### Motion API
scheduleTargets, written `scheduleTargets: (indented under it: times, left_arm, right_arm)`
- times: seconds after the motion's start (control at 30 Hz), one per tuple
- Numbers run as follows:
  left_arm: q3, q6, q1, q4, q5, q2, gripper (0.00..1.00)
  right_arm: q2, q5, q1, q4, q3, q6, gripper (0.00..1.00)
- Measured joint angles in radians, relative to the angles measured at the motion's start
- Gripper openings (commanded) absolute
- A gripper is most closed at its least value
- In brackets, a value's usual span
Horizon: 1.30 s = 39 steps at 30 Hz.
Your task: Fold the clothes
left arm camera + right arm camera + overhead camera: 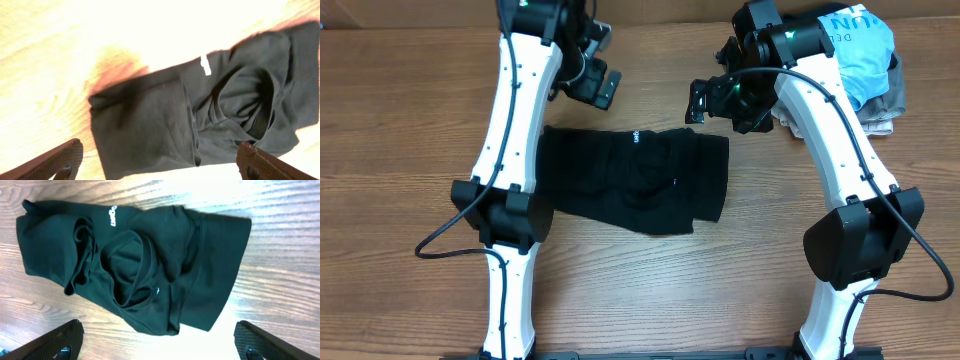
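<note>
The left fingers (57, 160) stand wide apart and empty, above the wooden tabletop (410, 90) toward its far edge. The plain black soft-fabric garment (630, 180) lies near the tabletop's middle between the two arms, already doubled into a rumpled rectangle. It looks light and limp, likely to sag and bunch when lifted, so a pinch at the corners of a short edge, through all layers, seems safest. The right fingers (55, 340) are equally wide and hold nothing.

The overhead view alone shows a light blue printed shirt (860, 50) at the far right corner. The glare-washed left wrist view shows a stitched hem and the small white logo (205, 65). The right wrist view shows the open round neckline (132, 265).
</note>
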Motion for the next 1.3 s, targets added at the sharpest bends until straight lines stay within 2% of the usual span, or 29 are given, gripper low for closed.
scheduleTargets:
  times: [0.27,0.6,0.9,1.1,1.3]
  left_arm:
    - [0.02,-0.016,0.085,-0.002,0.0,-0.087,1.0]
    - [0.03,-0.016,0.231,-0.003,0.028,-0.219,1.0]
    - [-0.003,0.003,0.241,-0.003,0.078,-0.224,1.0]
    - [-0.106,0.021,0.235,0.004,0.103,-0.224,1.0]
    - [-0.193,0.036,0.235,0.031,0.118,-0.224,1.0]
  right_arm:
    - [-0.018,0.002,0.0,-0.028,0.0,0.003,1.0]
    - [-0.192,0.132,-0.005,-0.188,0.0,0.006,1.0]
    - [-0.199,0.157,-0.058,-0.11,-0.027,0.007,1.0]
    - [-0.199,0.139,-0.06,-0.018,-0.139,0.007,1.0]
    - [-0.199,0.13,-0.066,-0.004,-0.218,0.007,1.0]
